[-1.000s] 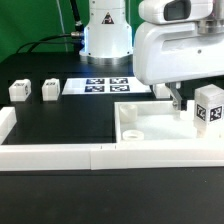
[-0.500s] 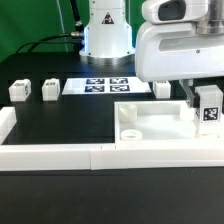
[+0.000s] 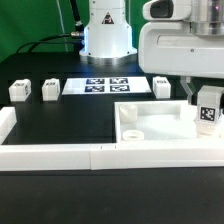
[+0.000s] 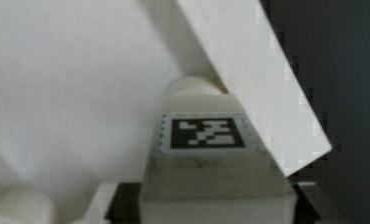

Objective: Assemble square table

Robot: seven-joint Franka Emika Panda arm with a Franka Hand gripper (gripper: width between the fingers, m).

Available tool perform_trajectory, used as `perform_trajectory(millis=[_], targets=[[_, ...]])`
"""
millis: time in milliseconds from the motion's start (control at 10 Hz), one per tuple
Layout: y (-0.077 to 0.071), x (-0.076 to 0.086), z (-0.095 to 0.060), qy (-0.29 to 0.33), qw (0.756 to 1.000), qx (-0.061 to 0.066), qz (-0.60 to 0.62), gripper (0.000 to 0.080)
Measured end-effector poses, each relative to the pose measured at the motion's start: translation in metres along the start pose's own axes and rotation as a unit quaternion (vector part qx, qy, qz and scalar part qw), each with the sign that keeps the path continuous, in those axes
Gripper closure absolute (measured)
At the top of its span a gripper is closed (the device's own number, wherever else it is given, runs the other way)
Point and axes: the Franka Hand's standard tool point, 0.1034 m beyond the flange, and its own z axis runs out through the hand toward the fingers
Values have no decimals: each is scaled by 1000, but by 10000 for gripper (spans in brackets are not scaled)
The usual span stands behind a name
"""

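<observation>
**Leg (image 3: 208,112) gripped at tabletop (image 3: 165,122) rim**

The gripper (image 3: 204,101) has its jaws clamped on the leg, which stands upright at the tabletop's rim on the exterior view's right. Whether it touches is unclear. A second leg (image 3: 162,88) lies just behind the tabletop. A third leg (image 3: 50,90) and a fourth leg (image 3: 19,91) sit well apart at the exterior view's left, beside the marker board (image 3: 108,85).

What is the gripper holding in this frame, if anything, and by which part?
A small white plastic table leg with a black-and-white tag. The gripper clamps it on opposite sides of its upper end, at a corner of the white square tabletop.
</observation>
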Motion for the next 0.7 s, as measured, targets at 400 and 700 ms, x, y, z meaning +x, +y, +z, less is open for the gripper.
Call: perform_trajectory(millis=[400,700], targets=[[0,-2,1,-3,967,4,255,509],[-2,-6,1,-6,916,17,401,508]])
